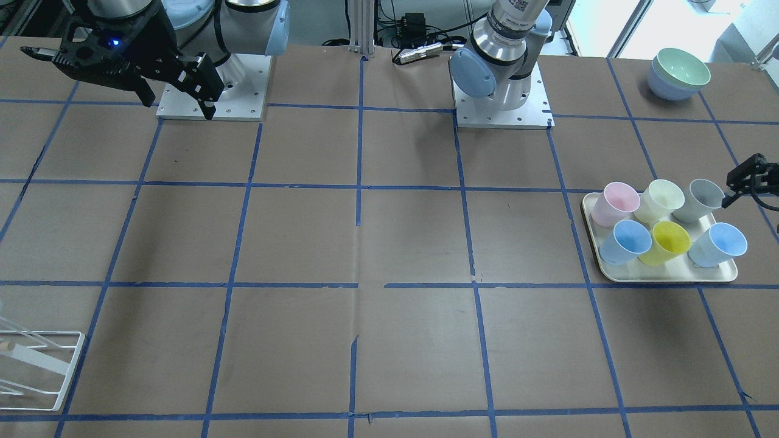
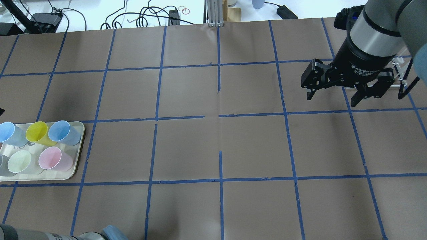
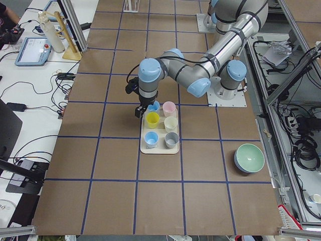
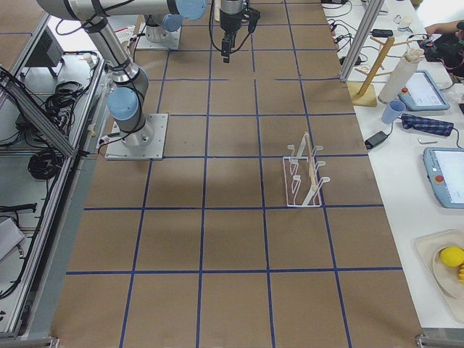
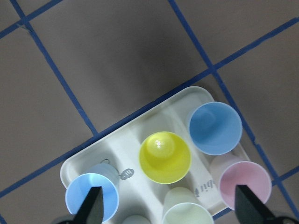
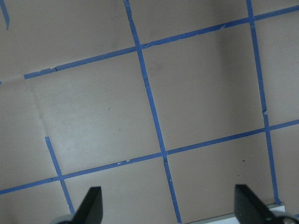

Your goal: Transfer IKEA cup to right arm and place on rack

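The pale blue IKEA cup (image 1: 721,243) stands at the tray's corner, also seen in the overhead view (image 2: 8,133) and the left wrist view (image 5: 91,198). A more saturated blue cup (image 1: 627,240) stands beside the pink one. My left gripper (image 5: 170,210) is open and empty above the tray (image 1: 669,277), with the cups below it; only part of it shows at the front view's right edge (image 1: 748,179). My right gripper (image 2: 332,99) is open and empty, high over the bare table (image 6: 169,210). The white wire rack (image 4: 304,174) stands far from the tray, partly behind the right gripper in the overhead view (image 2: 398,73).
The tray also holds yellow (image 1: 669,240), pink (image 1: 614,204), cream (image 1: 660,198) and grey (image 1: 700,198) cups. Stacked green and blue bowls (image 1: 678,73) sit near the table corner. The arms' base plates (image 1: 502,112) stand at the robot's side.
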